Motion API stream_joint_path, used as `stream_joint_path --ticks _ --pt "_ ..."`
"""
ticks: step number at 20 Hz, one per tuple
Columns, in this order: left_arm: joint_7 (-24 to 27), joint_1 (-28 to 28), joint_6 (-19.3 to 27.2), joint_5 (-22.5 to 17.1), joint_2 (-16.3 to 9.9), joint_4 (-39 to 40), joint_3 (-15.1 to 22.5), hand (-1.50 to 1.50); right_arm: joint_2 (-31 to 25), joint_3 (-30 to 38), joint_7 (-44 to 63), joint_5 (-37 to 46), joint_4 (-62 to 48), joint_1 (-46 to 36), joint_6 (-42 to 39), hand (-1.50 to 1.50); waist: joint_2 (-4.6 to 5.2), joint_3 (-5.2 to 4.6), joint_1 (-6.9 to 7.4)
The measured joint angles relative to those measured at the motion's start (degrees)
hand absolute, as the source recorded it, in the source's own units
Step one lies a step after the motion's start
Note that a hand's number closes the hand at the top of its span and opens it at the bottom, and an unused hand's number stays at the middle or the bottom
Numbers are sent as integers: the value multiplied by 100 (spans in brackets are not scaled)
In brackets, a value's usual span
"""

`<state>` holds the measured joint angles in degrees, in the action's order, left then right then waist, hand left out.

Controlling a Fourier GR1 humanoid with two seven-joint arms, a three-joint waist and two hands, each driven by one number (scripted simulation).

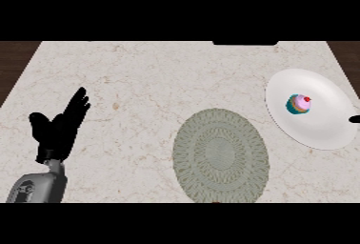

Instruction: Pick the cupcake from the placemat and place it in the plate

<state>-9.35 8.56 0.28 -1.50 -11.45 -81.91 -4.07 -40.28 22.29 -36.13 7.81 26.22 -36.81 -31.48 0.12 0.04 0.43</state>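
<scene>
The small pink-frosted cupcake (299,104) in its teal wrapper already sits on the white round plate (320,133) near the worktop's (141,71) right edge, away from the grey woven oval placemat (221,157), so the left hand (60,126), fingers straight and apart, need only rest.

You get one view, from the head, looking steeply down on the tabletop (141,71); its far edge runs along the top, and a forearm enters from the lower edge.
</scene>
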Motion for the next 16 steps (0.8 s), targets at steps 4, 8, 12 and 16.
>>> stream_joint_path --ticks 4,8,12,16 --pt "-27 -84 -16 30 29 -99 44 0 -148 -11 -101 -78 -105 120 -34 -150 12 5 31" --pt "-5 26 -67 15 8 25 1 0 -314 -11 -212 -123 -284 118 -10 -150 34 10 56" --pt "-35 166 -20 58 70 68 34 0 -492 -39 -404 -117 -452 231 66 -150 54 18 90" --pt "-64 210 -53 51 33 111 1 0 -623 -58 -513 -126 -595 247 143 -150 62 22 112"
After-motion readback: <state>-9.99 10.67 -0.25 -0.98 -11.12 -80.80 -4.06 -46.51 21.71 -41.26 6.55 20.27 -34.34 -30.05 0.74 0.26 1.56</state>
